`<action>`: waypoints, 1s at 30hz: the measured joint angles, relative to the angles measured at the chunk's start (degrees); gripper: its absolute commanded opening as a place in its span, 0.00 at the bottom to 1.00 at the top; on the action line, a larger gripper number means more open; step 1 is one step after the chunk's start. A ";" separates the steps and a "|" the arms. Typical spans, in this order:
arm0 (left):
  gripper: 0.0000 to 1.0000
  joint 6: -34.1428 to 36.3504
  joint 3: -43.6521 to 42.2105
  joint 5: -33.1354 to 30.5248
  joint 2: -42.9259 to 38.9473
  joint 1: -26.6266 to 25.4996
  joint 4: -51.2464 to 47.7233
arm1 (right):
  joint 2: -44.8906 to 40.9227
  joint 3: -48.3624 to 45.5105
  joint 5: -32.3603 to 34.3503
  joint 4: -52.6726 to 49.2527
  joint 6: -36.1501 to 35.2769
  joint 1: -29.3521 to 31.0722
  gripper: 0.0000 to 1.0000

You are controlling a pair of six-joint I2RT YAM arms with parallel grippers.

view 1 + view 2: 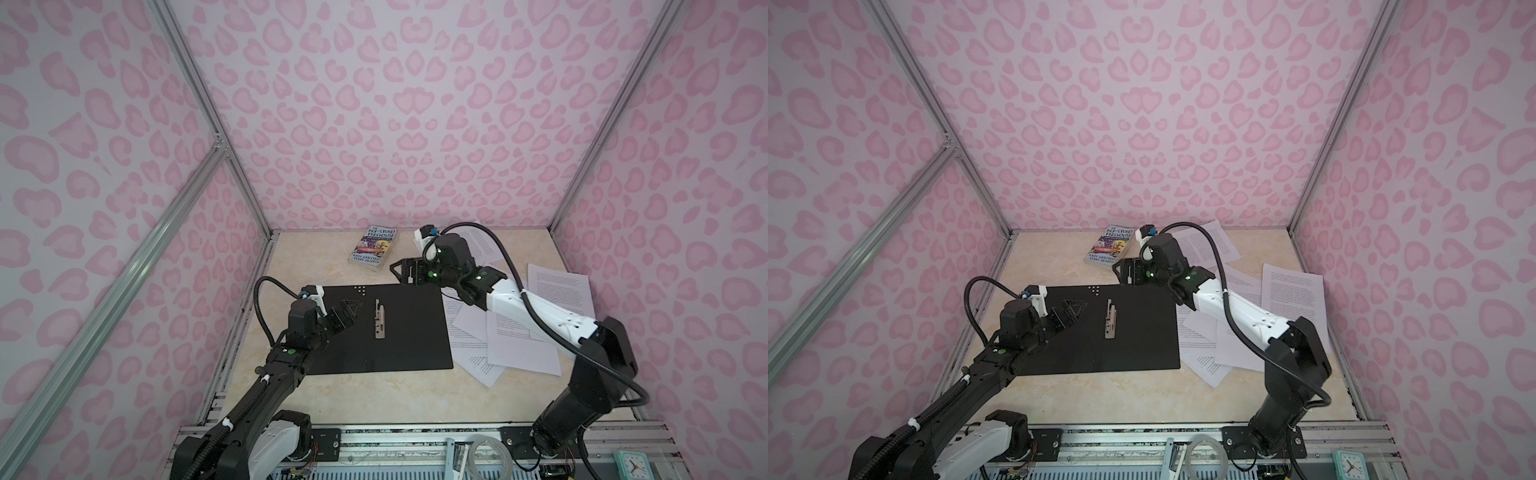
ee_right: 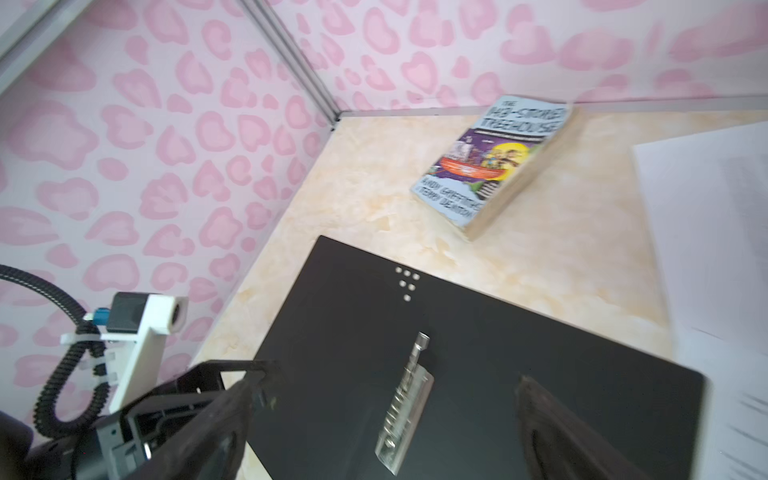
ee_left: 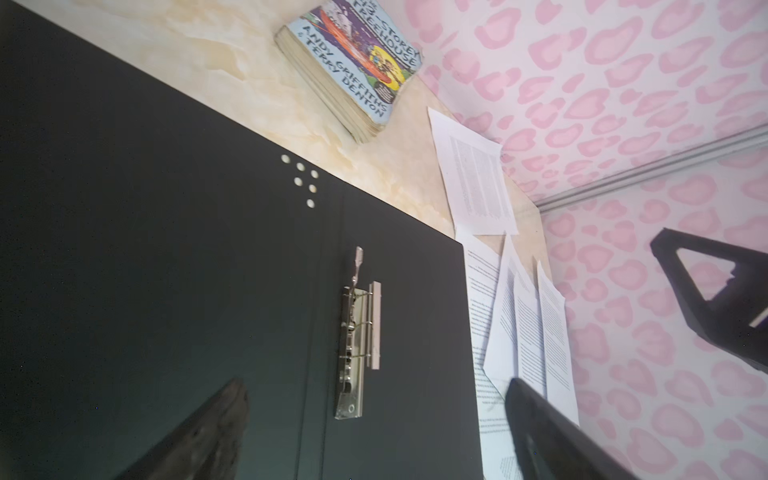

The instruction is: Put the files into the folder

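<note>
Open black folder [image 1: 407, 332] lies centre frame, printed white sheets [image 1: 523, 353] scattered right of it. Left gripper [image 1: 352, 313] and right gripper [image 1: 401, 272] gape, empty.

The folder [image 1: 407, 345] shows a plain black inside, with a silver metal clip [image 1: 379, 319] and a small cluster of white dots [image 1: 359, 289]. The paper sheets [image 1: 561, 291] are white with dense black print, and the book [image 1: 372, 248] has a pale blue cover with purple, orange and yellow artwork. The worktop [image 1: 374, 399] is cream with a marbled pattern, and the walls [image 1: 374, 104] are pale lilac with pink leopard-style blotches.
</note>
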 measured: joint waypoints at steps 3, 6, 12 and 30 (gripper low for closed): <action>0.98 0.52 1.01 1.03 -0.09 -4.09 0.39 | -11.65 -9.46 7.21 -4.00 -0.63 -2.19 0.98; 0.98 1.60 1.86 1.44 2.05 -10.60 1.64 | -24.44 -21.62 12.68 -5.53 -0.24 -5.38 0.98; 1.00 2.21 11.19 2.47 19.45 -27.39 5.64 | -41.53 -44.00 7.48 -6.45 2.49 -21.66 0.94; 0.93 -5.51 51.01 11.15 66.88 -45.57 10.19 | -48.54 -63.45 -7.89 3.65 11.52 -43.60 0.89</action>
